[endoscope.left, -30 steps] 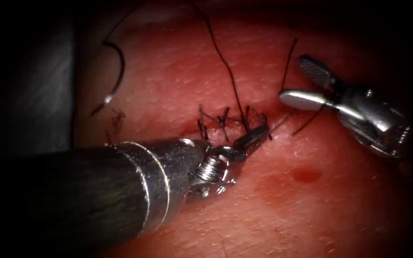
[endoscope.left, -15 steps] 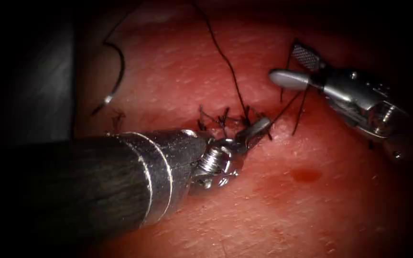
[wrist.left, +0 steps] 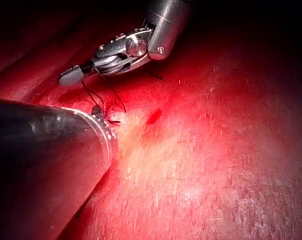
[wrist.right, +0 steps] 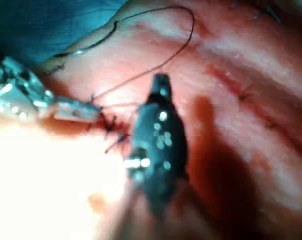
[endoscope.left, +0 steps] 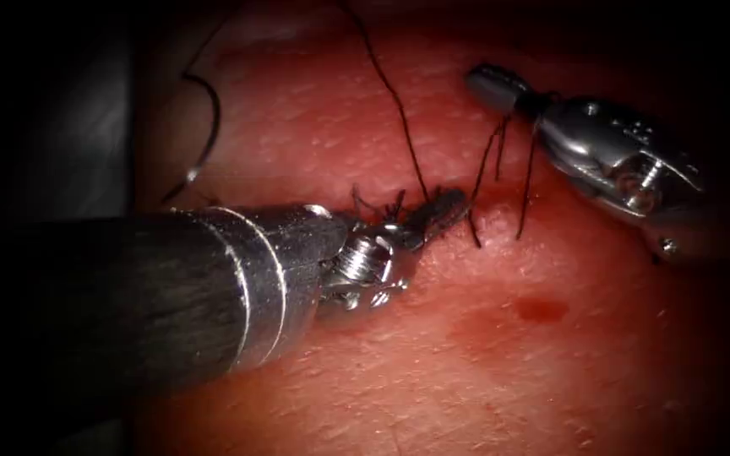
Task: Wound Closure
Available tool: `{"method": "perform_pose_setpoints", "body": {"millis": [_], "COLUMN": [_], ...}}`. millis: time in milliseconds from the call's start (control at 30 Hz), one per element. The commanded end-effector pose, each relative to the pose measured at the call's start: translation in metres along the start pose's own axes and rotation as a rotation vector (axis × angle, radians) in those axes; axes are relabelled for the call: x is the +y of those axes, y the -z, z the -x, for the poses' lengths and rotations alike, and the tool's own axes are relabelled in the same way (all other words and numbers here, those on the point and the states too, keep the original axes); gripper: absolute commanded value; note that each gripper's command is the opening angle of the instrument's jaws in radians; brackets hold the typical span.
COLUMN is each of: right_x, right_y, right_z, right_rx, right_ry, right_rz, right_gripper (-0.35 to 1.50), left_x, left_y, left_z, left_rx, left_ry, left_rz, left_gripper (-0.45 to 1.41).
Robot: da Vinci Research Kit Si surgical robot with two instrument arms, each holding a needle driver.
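The left tool [endoscope.left: 441, 213] lies low over the tissue [endoscope.left: 483, 371], its jaws pressed together on the thread [endoscope.left: 399, 110] right at the cluster of knots [endoscope.left: 382, 209] over the cut. Up and off to its right the right tool [endoscope.left: 500, 89] has its jaws closed too, pinching thread, with two dark strands hanging from its tip down toward the left tool's tip. A second ago that right tool stood lower with its jaws spread wide beside those strands; since then it has shut on them and risen away from the tissue, while the left tool has crept a little upward along the cut. To my eye this is knot work: one tool anchors at the stitch while the other draws thread up and away. A judgement only, but what comes next would call for steady, opposed tension, with the left tool's grip staying put at the knot so the stitch is not dragged sideways. The needle [endoscope.left: 200, 143] lies free, held by neither tool, well off beyond the left tool's shaft near the tissue's far edge, not in the tissue as far as I can see. A small spot of red fluid [endoscope.left: 541, 309] sits below the right tool. There are no trays or dishes here to speak of.
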Motion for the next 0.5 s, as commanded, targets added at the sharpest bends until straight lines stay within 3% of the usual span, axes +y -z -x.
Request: {"method": "perform_pose_setpoints", "body": {"millis": [33, 267, 500], "right_x": [-0.0003, -0.0003, -0.002], "right_y": [0.0006, 0.0035, 0.0049], "right_z": [0.001, 0.0015, 0.0027], "right_rx": [0.009, 0.074, 0.121], "right_ry": [0.015, 0.075, 0.145], "right_rz": [0.018, 0.043, 0.038], "right_gripper": [-0.35, -0.35, -0.35], "left_x": [0.0004, -0.0023, -0.0053], "left_y": [-0.0006, -0.0027, -0.008], "left_z": [0.0001, 0.0038, 0.0085], "left_rx": [-0.005, -0.042, -0.093], "left_ry": [0.003, 0.025, 0.05], "left_rz": [0.002, 0.01, 0.029], "left_gripper": [-0.45, -0.45, -0.45]}}
